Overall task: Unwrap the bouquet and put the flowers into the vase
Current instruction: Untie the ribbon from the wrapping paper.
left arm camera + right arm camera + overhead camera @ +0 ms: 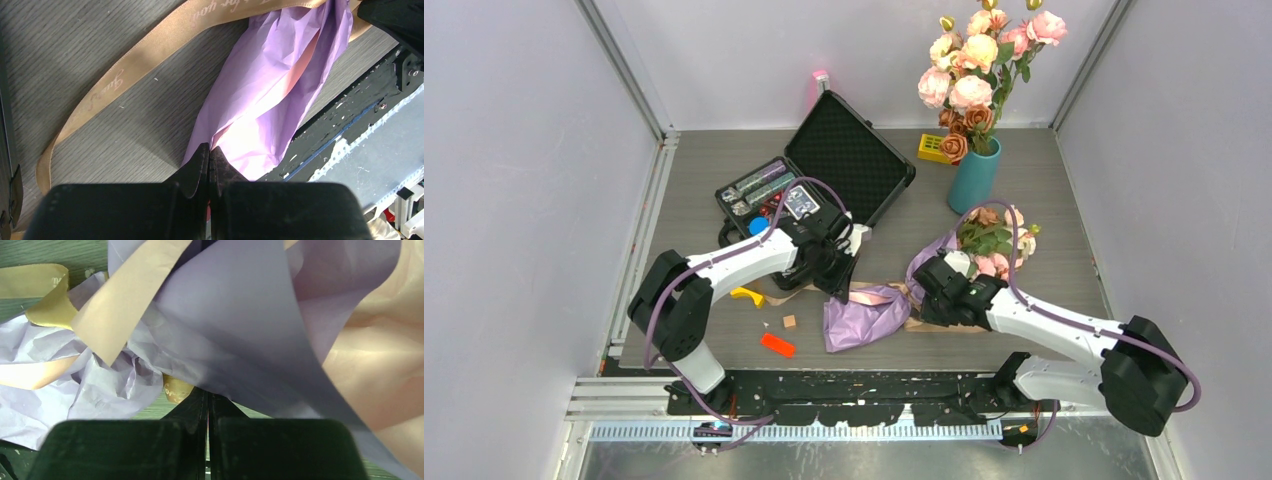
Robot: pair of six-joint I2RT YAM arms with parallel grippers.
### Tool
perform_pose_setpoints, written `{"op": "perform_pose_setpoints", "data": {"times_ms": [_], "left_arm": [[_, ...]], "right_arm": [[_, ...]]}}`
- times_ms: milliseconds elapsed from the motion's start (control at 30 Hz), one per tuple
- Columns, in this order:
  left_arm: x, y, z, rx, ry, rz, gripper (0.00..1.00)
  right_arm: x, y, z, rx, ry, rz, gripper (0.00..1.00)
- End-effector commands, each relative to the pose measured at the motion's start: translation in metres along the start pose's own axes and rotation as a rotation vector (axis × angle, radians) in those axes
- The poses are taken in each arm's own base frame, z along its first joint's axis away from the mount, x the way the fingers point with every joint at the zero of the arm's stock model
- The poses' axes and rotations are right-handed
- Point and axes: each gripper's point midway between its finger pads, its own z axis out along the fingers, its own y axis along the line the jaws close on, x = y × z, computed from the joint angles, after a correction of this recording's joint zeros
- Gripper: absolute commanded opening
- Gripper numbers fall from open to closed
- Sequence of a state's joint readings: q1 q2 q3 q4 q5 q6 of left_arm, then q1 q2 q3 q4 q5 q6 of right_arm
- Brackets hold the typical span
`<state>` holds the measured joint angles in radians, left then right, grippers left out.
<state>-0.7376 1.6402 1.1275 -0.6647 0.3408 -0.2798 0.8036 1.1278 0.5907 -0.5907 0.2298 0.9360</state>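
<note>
The bouquet (pixel 869 315) lies near the table's front edge as crinkled lilac paper with a pink lining. Its flowers (pixel 996 245), small pink and peach roses with green leaves, poke out at the right end. My left gripper (pixel 842 290) is shut on the paper's left edge (pixel 260 100), with a pink sliver between its jaws (pixel 209 151). My right gripper (pixel 922 303) is shut at the bundle's middle, its tips (pixel 207 392) tucked under a lilac fold (pixel 235 325). Loose tan ribbon (pixel 125 65) trails across the table. The teal vase (pixel 972 180) stands behind the bouquet.
Large pink-cream roses (pixel 974 70) fill the vase. An open black case (pixel 849 160) sits at the back left, with a yellow box (pixel 932 148) beside the vase. An orange block (pixel 777 345), a small wooden cube (pixel 790 321) and a yellow piece (pixel 747 295) lie at the front left.
</note>
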Motion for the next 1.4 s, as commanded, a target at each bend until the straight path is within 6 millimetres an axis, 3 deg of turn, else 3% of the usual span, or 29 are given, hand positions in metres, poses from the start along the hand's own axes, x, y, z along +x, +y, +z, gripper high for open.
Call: {"op": "perform_pose_setpoints", "data": {"times_ms": [0,133,333,500,633,733,1067,1367], "left_arm": [[-0.013,-0.006,-0.013,0.020,-0.048,0.020,0.00],[-0.013,-0.008,-0.014,0.025,-0.051,0.024,0.00],[-0.014,-0.009,-0.016,0.028,-0.055,0.026,0.00],[-0.014,-0.009,-0.016,0.030,-0.057,0.026,0.00],[-0.014,-0.009,-0.016,0.028,-0.056,0.027,0.00],[-0.014,-0.009,-0.016,0.028,-0.056,0.027,0.00],[-0.016,-0.009,-0.017,0.027,-0.059,0.029,0.00],[-0.016,-0.010,-0.016,0.032,-0.056,0.027,0.00]], "right_arm": [[-0.003,-0.004,0.005,0.031,-0.021,0.010,0.06],[-0.010,-0.002,-0.006,0.013,-0.045,-0.014,0.24],[-0.032,0.002,-0.040,-0.017,-0.116,-0.048,0.43],[-0.054,0.004,-0.070,-0.018,-0.174,-0.091,0.47],[-0.071,0.026,-0.085,-0.099,-0.224,-0.110,0.46],[-0.076,0.048,-0.082,-0.180,-0.231,-0.127,0.46],[-0.068,0.077,-0.049,-0.203,-0.141,-0.173,0.27],[-0.053,0.075,-0.029,-0.198,-0.106,-0.167,0.21]]}}
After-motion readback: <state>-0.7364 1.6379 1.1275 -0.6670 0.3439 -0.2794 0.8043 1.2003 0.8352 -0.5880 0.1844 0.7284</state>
